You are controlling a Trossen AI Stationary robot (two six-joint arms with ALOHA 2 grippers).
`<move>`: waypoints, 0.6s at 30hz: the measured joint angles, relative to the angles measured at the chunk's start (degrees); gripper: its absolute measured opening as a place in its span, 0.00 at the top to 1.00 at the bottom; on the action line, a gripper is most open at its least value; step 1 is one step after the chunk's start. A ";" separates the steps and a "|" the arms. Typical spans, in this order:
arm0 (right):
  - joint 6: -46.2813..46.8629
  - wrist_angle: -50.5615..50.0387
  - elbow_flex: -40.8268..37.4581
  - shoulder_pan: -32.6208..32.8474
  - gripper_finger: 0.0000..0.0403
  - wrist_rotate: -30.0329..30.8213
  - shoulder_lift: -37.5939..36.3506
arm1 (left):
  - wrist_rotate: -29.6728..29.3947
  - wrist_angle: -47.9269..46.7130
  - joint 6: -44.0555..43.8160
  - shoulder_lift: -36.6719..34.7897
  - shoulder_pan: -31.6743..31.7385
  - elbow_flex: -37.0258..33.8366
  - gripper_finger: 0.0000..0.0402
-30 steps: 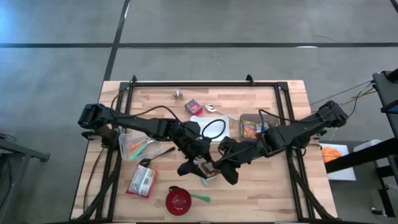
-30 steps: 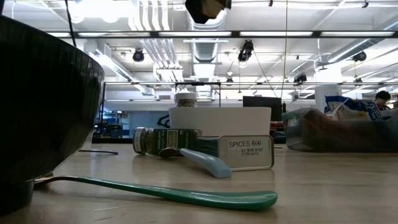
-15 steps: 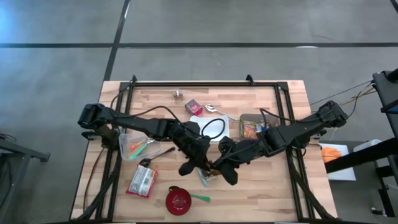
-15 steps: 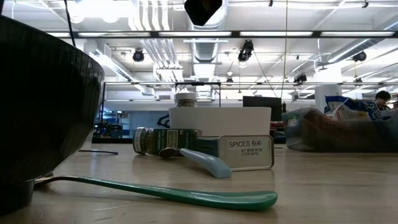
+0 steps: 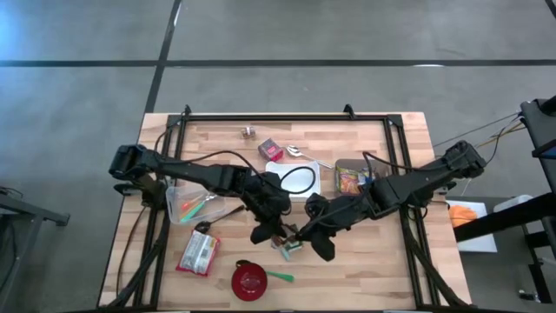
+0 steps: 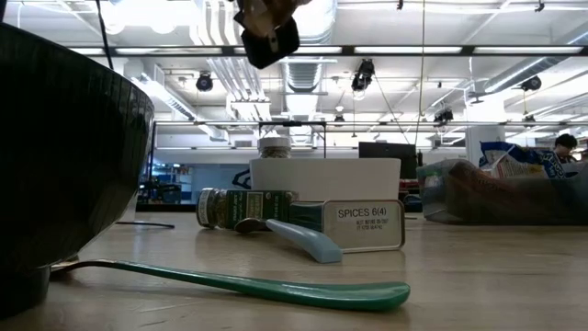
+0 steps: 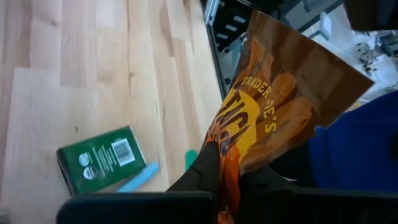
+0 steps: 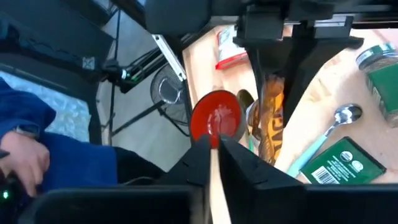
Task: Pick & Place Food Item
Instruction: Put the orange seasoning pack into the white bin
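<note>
An orange snack bag (image 7: pixel 280 106) with brown print hangs in the air over the table's middle, toward its near edge. My left gripper (image 7: pixel 221 168) comes in from the left and is shut on it (image 5: pixel 280 229). My right gripper (image 8: pixel 213 146) comes in from the right and meets it there (image 5: pixel 301 232), fingers nearly together on a thin pale strip. In the right wrist view the bag (image 8: pixel 270 118) hangs under the left gripper's fingers. The low view shows only a dark gripper with a bit of the bag (image 6: pixel 266 28) at the top. My left gripper pinches the bag's narrow crumpled end (image 7: pixel 225 155) between its two fingers. The fingers slant downward from the table's left side. The bag fans out beyond them, clear of the table. My right gripper has a thin pale strip (image 8: pixel 214 180) between its fingers, seen edge-on. I take it for an edge of the bag but cannot tell which part.
Below the grippers lie a green box (image 7: pixel 99 158) and a pale blue spoon (image 7: pixel 138 177). A red bowl (image 5: pixel 249 280) with a teal spoon (image 5: pixel 280 276) stands near the front edge, a red-and-white packet (image 5: pixel 198 253) to its left. A white plate (image 5: pixel 295 180) and a clear bin (image 5: pixel 350 178) lie farther back.
My left gripper has rolled at the wrist and dipped a little beside the right gripper. In the low view the dark gripper at the top has come lower and toward the left, and a bit of the bag now shows with it. The right arm has kept still.
</note>
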 joint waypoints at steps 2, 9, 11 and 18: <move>-1.36 0.04 0.00 -0.04 0.85 -0.04 0.00 | 0.06 -0.41 -1.20 -0.08 0.25 0.00 0.99; -4.41 -0.14 0.00 -0.96 0.54 0.00 0.00 | -0.34 -1.46 -1.35 -2.78 0.64 0.04 0.99; -3.21 -0.33 0.00 -1.73 0.47 0.04 0.00 | -0.60 -1.54 -1.13 -3.63 0.82 0.04 0.99; -1.54 -7.74 2.76 -4.64 0.38 -3.96 0.08 | -0.80 -1.24 -1.33 -4.24 3.57 0.68 0.99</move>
